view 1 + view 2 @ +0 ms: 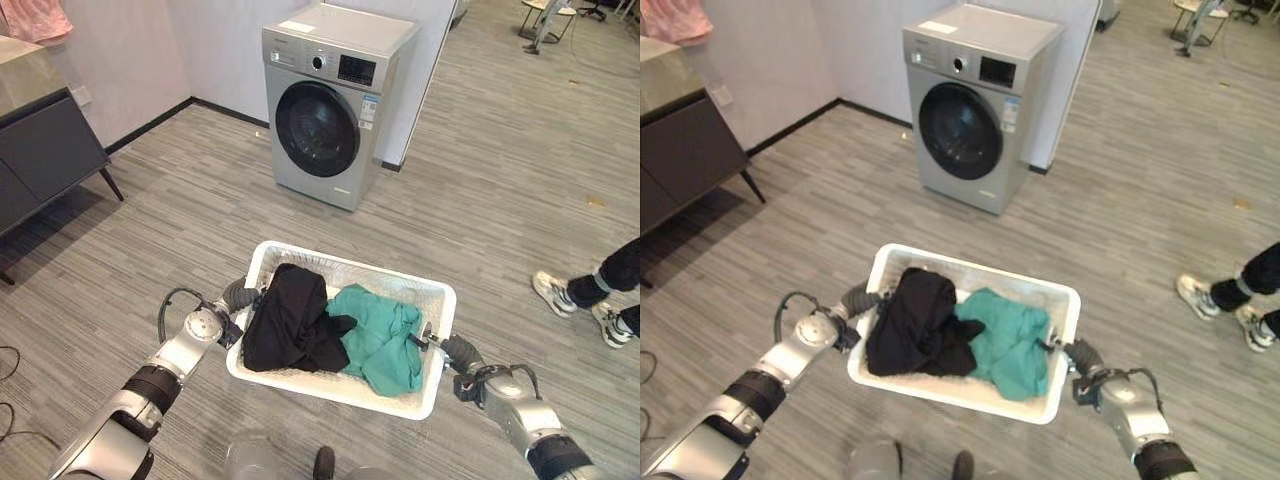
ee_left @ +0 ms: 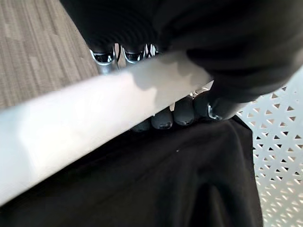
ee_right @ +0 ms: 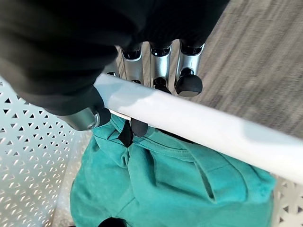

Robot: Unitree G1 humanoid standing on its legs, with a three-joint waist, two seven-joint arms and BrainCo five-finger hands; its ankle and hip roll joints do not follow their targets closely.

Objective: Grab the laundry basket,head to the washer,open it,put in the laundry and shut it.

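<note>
Between both arms, white perforated plastic laundry basket (image 1: 430, 300) carried off the floor, black garment (image 1: 290, 320) and teal garment (image 1: 385, 340) inside. Left hand (image 1: 237, 296) and right hand (image 1: 452, 350) each curled round opposite rims. Carry step; next, approach silver front-loading washer (image 1: 330, 100), door closed.

One laundry basket (image 1: 440, 300), two garments, one washer (image 1: 335, 100), one cabinet (image 1: 45, 150)
</note>
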